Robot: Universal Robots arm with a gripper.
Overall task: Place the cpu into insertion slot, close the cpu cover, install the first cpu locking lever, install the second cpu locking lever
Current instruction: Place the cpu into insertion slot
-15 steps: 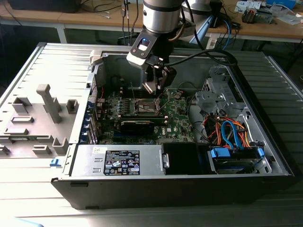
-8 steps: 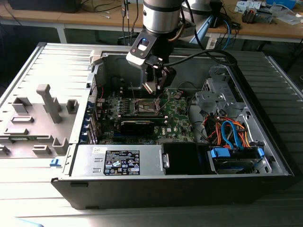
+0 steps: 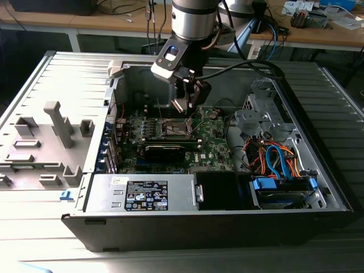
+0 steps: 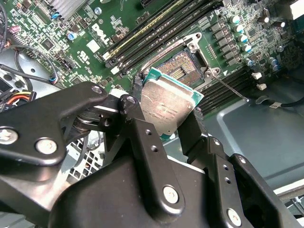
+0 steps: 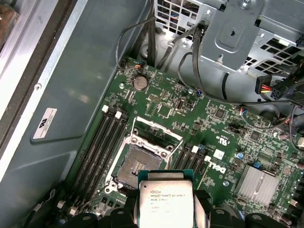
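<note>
My gripper [image 3: 187, 103] hangs inside the open computer case, shut on the cpu [image 4: 168, 107]. The cpu is a small silvery square chip with a green rim, held by its edges between the two black fingers [image 4: 142, 135]. It hovers tilted just above the insertion slot [image 4: 183, 66], a square socket with a dark centre on the green board. In the first wrist view the cpu [image 5: 165, 199] sits beside the bare insertion slot [image 5: 137, 166]. The cpu cover [image 5: 156, 127] stands raised at the socket's right side in the exterior view. A thin locking lever [image 4: 229, 89] sticks out beside the socket.
Black memory slots [image 5: 97, 147] flank the socket. A long black card [image 3: 165, 151], a power supply [image 3: 148, 193], a drive cage [image 3: 259, 114] and coloured cables [image 3: 276, 159] crowd the case. Grey fixture blocks [image 3: 57, 122] stand at the exterior view's left.
</note>
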